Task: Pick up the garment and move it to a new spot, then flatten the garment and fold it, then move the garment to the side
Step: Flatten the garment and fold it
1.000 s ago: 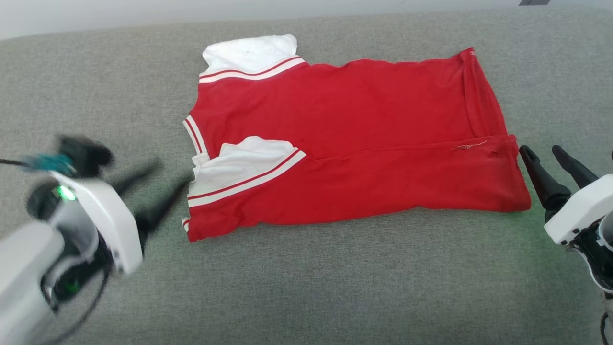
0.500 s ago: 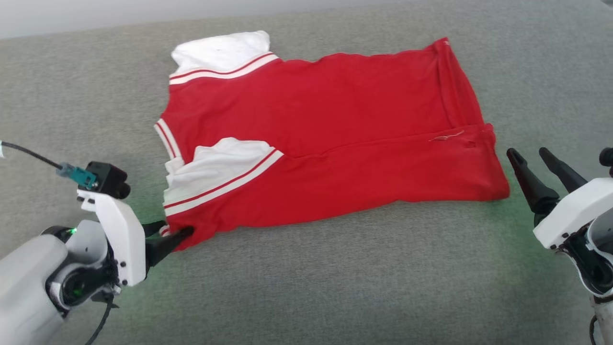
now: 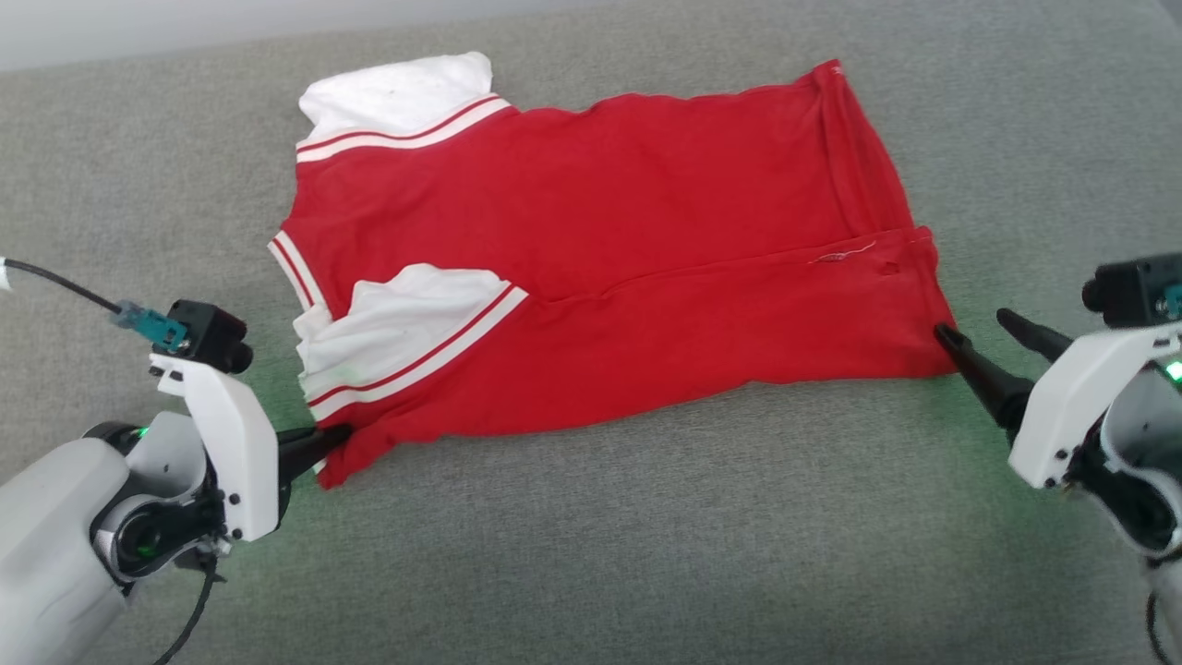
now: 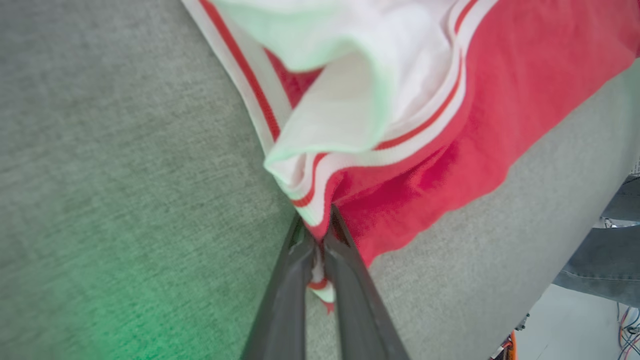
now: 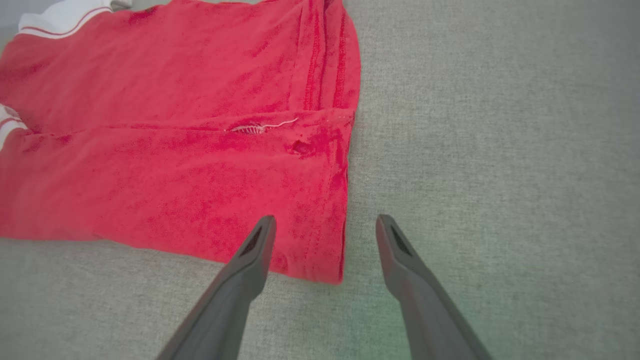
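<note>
Garment (image 3: 600,259): lying spread on the grey fabric surface (image 3: 591,554), near edge folded over, white sleeves toward the robot's left, hem toward its right.
Left fingers (image 4: 287,295): clenching on the garment's near striped corner, pinching the trim between the tips.
Right fingers (image 5: 250,260): standing released and wide apart at the near hem corner, one tip over red cloth, the other over bare surface; contact unclear.
Loose thread (image 5: 260,127): lying on the fold near the hem.

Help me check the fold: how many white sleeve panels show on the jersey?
2. One sleeve panel at the jersey's far-left corner; the other lies on its red body, near the left pincer. Folds might hide more.
</note>
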You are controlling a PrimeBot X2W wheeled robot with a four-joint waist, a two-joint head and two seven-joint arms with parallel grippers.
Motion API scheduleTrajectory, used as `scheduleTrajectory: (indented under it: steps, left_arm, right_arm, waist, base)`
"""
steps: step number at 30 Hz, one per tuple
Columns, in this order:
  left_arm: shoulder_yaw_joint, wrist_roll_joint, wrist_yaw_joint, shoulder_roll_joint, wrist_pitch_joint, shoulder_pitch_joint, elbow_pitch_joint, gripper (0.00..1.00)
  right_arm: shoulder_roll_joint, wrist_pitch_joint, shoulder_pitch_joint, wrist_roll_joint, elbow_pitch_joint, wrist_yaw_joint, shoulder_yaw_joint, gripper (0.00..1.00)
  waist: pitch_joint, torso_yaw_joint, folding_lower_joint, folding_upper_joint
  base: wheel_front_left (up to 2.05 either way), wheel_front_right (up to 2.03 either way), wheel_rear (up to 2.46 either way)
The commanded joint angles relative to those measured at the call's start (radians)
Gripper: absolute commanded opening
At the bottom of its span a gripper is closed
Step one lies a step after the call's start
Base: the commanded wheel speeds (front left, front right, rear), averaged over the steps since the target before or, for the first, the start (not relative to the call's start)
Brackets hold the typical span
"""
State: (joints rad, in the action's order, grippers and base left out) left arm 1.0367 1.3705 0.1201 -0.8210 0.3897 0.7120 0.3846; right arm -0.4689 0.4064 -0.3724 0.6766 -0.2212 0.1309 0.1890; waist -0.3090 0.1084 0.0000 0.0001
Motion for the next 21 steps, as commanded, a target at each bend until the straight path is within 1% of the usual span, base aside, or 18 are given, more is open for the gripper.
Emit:
scheduleTrajectory:
  steps: [1, 7, 11, 12, 13, 14, 15, 18, 21]
  left_arm:
    - [0.021, -0.016, 0.0, 0.03, -0.001, -0.001, 0.008, 0.0]
    - [0.013, -0.043, 0.005, 0.066, -0.051, 0.026, 0.023, 0.0]
    - [0.02, -0.053, 0.004, 0.09, -0.078, 0.035, 0.046, 0.0]
    - [0.021, -0.055, 0.005, 0.096, -0.087, 0.036, 0.051, 0.0]
    - [0.021, -0.058, 0.006, 0.103, -0.097, 0.037, 0.054, 0.0]
    - [0.02, -0.06, 0.006, 0.109, -0.108, 0.038, 0.058, 0.0]
    - [0.02, -0.063, 0.007, 0.113, -0.12, 0.037, 0.063, 0.0]
    - [0.029, -0.064, 0.008, 0.118, -0.139, 0.028, 0.066, 0.0]
    - [0.037, -0.059, 0.008, 0.11, -0.159, 0.009, 0.06, 0.0]
  right_arm:
    - [-0.014, 0.026, -0.027, -0.004, -0.007, -0.001, 0.008, 1.0]
    - [-0.026, 0.126, -0.103, -0.001, -0.097, 0.0, 0.034, 1.0]
    - [-0.016, 0.167, -0.134, -0.026, -0.173, 0.0, 0.092, 1.0]
    - [-0.009, 0.178, -0.133, -0.024, -0.193, 0.0, 0.11, 0.9]
    - [-0.003, 0.188, -0.129, -0.019, -0.21, 0.0, 0.125, 0.47]
    - [0.004, 0.198, -0.124, -0.008, -0.219, 0.0, 0.141, 0.07]
    - [0.004, 0.195, -0.123, -0.002, -0.224, 0.001, 0.149, 0.0]
    - [-0.013, 0.171, -0.121, 0.014, -0.232, 0.0, 0.149, 0.0]
    - [-0.032, 0.14, -0.11, 0.021, -0.222, 0.0, 0.136, 0.0]
  waist:
    - [-0.008, -0.008, 0.0, -0.0001]
    - [-0.032, -0.042, 0.0, -0.0001]
    - [-0.041, -0.062, 0.0, -0.0001]
    - [-0.04, -0.066, 0.0, -0.0001]
    - [-0.039, -0.071, 0.0, -0.0001]
    - [-0.036, -0.076, 0.0, -0.0001]
    - [-0.034, -0.08, 0.0, -0.0001]
    - [-0.022, -0.089, 0.0, -0.0001]
    - [-0.001, -0.097, 0.0, -0.0001]
  base:
    - [0.0, 0.0, 0.0]
    - [0.0, 0.0, 0.0]
    - [0.0, 0.0, 0.0]
    - [0.0, 0.0, 0.0]
    - [0.0, 0.0, 0.0]
    - [0.0, 0.0, 0.0]
    - [0.0, 0.0, 0.0]
    - [0.0, 0.0, 0.0]
    - [0.0, 0.0, 0.0]
